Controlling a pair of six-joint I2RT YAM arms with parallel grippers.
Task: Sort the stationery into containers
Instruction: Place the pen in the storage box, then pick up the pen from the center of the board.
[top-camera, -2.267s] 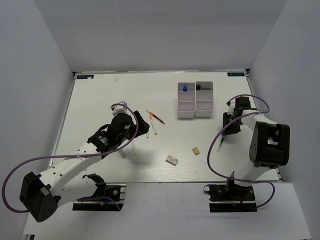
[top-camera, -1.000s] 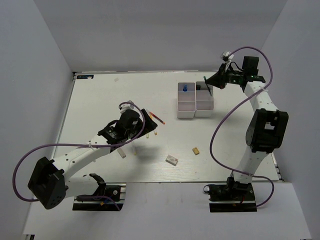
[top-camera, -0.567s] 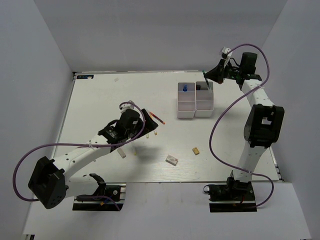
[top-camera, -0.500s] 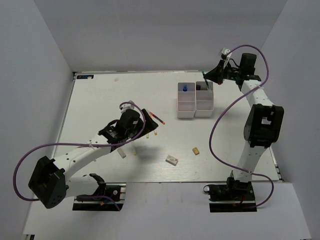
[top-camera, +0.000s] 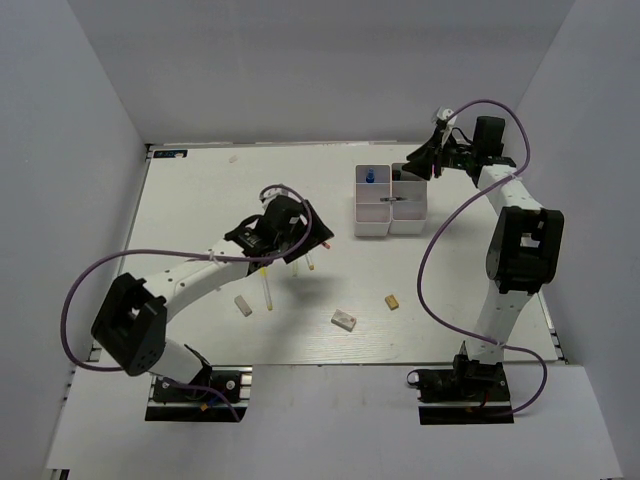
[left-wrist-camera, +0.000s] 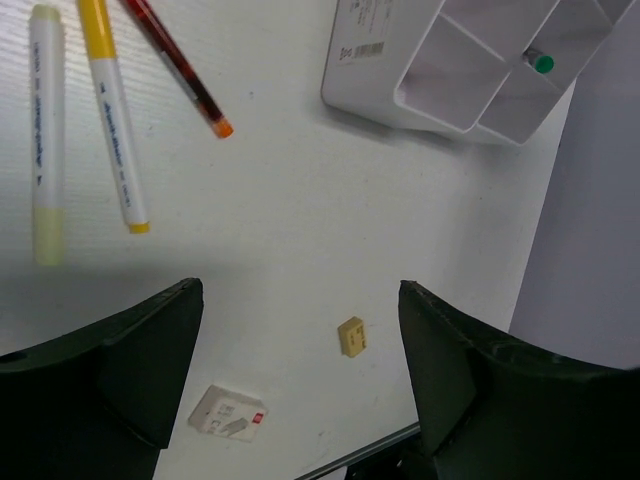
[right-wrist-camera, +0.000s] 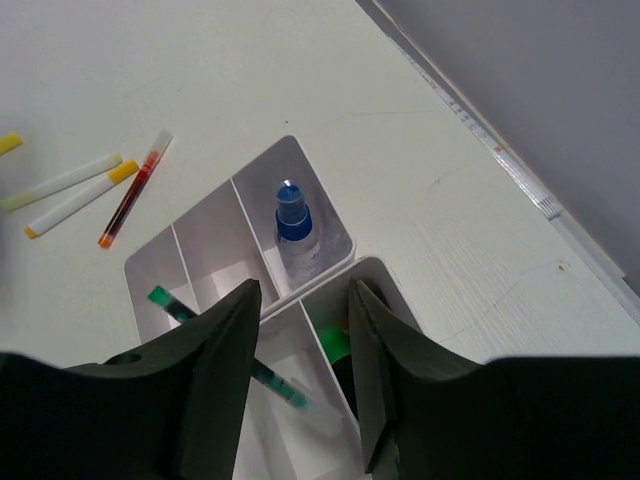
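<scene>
Green-capped pen (right-wrist-camera: 172, 306) lies in the white bins (right-wrist-camera: 215, 225) beneath the open right pincer (right-wrist-camera: 302, 295); the left pincer (left-wrist-camera: 297, 300), also open, must next take the yellow pen (left-wrist-camera: 112, 130).

A robotics lab test cell: a bare white table (top-camera: 200, 200) boxed in by plain grey walls (top-camera: 320, 70) behind it and on both sides, the left arm (top-camera: 190, 285) and right arm (top-camera: 520, 250) clamped at its near edge, purple cables (top-camera: 68, 305) looping above it.
</scene>
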